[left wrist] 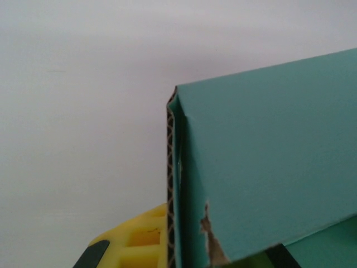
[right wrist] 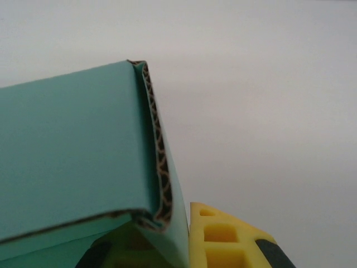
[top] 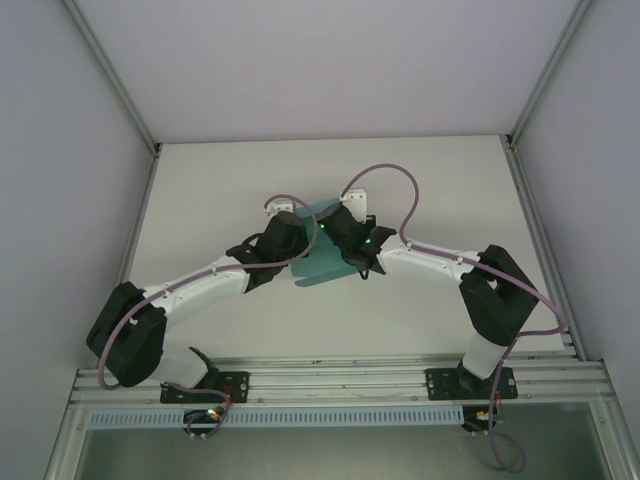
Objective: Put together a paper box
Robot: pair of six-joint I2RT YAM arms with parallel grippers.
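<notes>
The left gripper [top: 303,236] and the right gripper [top: 328,230] hold opposite sides of the box over the middle of the table [top: 240,320]. The box [top: 322,266] lies between them as a teal card, partly folded. One panel spreads from under both tips toward the arm bases, and a small corner shows on the far side of them. Both grippers are closed, each pinching a folded edge of the box. Whether the card rests on the table or hangs above it cannot be told. In the left wrist view, a yellow finger [left wrist: 139,241] sits at the bottom left, just beside a raised wall of card. The wall's corrugated cut edge [left wrist: 170,184] runs straight up from the finger. To the right of that edge, a teal face slopes away and covers most of the right half, with a small tear [left wrist: 209,234] in its skin near the bottom. A dark, greenish shape at the bottom right, under the card, is too cut off to name. In the right wrist view, the yellow right finger [right wrist: 223,240] sits at the bottom right, against the doubled-over edge of the card. The fluted core [right wrist: 159,167] of that edge curves down from the top of the fold to the fingers. The teal face stretches away to the left of it. Under the fold, a dim yellow-green shape [right wrist: 111,254] looks like the second finger. Ahead of both sets of tips lies plain white surface.
</notes>
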